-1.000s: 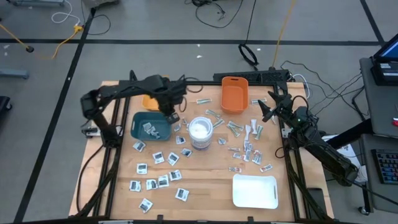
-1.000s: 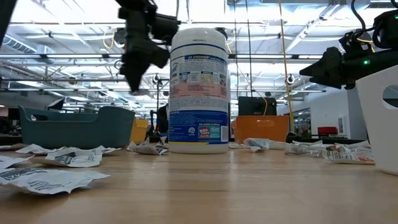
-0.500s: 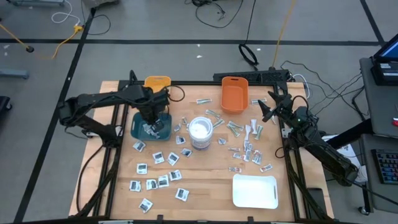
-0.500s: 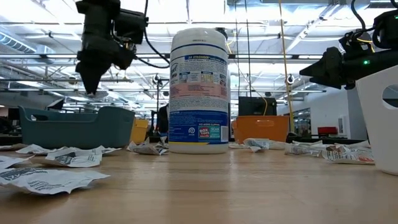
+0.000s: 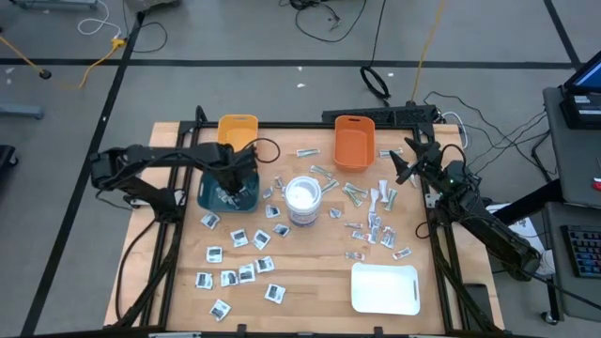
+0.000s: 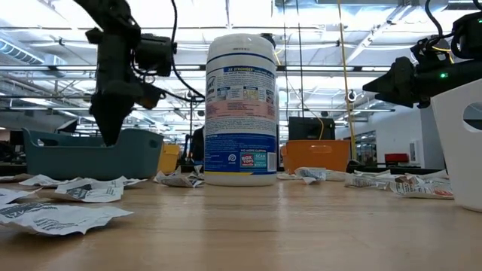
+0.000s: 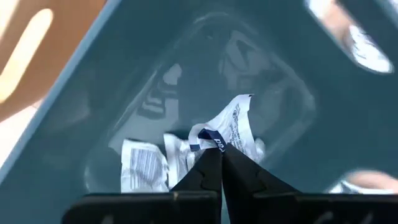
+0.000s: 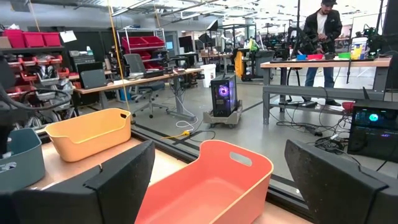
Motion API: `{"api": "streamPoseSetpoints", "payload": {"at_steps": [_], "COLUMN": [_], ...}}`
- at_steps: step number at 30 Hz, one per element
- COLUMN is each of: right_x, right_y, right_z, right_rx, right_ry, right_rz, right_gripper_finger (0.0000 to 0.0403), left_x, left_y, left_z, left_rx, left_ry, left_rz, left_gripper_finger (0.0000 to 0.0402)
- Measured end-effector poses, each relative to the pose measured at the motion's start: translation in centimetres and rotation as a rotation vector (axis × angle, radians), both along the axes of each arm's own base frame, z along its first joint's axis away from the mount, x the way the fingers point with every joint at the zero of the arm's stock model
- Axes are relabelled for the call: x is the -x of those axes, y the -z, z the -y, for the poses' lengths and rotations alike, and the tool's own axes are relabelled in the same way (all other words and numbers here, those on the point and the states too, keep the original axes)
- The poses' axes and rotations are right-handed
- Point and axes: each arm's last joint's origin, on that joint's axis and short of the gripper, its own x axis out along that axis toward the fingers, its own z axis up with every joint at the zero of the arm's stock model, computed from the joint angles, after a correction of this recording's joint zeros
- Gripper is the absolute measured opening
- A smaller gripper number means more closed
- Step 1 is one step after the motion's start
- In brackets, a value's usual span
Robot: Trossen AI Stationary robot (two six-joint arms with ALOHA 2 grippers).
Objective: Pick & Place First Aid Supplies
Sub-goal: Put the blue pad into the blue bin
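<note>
- The left gripper (image 7: 221,163) hangs over the teal bin (image 5: 208,188) near the table's left edge, its fingers pressed together on a crumpled white packet (image 7: 231,127) with blue print.
- That packet looks light, thin and limp; I judge it will flop and could slip, so a pinch on a flat edge or corner suits it better than the middle.
- Two or three more packets (image 7: 144,165) lie on the bin's floor just under the held one, so it seems ready to be let go there.
- The right gripper (image 5: 402,161) waits near the table's right edge, fingers spread wide and empty, facing the orange bin (image 8: 205,180).
- Loose supplies (image 5: 237,255) are scattered over the table's middle and front-left part, more (image 5: 376,225) towards the right edge.
- A white wipes tub (image 5: 302,199) stands mid-table between the two scatters and would block a straight reach across.
- The yellow bin (image 5: 237,130) sits at the back edge, a white tray (image 5: 384,287) near the front-right corner.
</note>
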Motion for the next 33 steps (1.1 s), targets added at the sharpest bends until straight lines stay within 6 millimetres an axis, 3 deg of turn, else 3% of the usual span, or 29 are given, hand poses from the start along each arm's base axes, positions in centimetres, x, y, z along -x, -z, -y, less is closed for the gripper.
{"api": "streamPoseSetpoints", "payload": {"at_steps": [6, 10, 14, 19, 25, 33], "right_x": [0.0, 0.0, 0.0, 0.0, 0.0, 0.0], "right_y": [0.0, 0.0, 0.0, 0.0, 0.0, 0.0], "right_z": [0.0, 0.0, 0.0, 0.0, 0.0, 0.0], "right_rx": [0.0, 0.0, 0.0, 0.0, 0.0, 0.0], "right_ry": [0.0, 0.0, 0.0, 0.0, 0.0, 0.0], "right_rz": [0.0, 0.0, 0.0, 0.0, 0.0, 0.0], "right_gripper_finger": [0.0357, 0.0357, 0.0357, 0.0357, 0.0357, 0.0357], "left_x": [0.4, 0.4, 0.4, 0.4, 0.2, -0.6], "left_y": [1.4, 1.5, 1.4, 1.4, -0.6, -3.8], "left_z": [0.1, 0.1, 0.2, 0.3, -0.6, -1.8], "left_rx": [-0.043, -0.017, 0.03, 0.058, 0.066, 0.038], "left_ry": [-0.005, 0.003, -0.008, -0.034, -0.111, -0.261], "left_rz": [-0.001, 0.008, 0.025, 0.028, 0.011, 0.001], "left_gripper_finger": [0.0001, 0.0023, 0.0078, 0.0181, 0.0262, 0.0277]}}
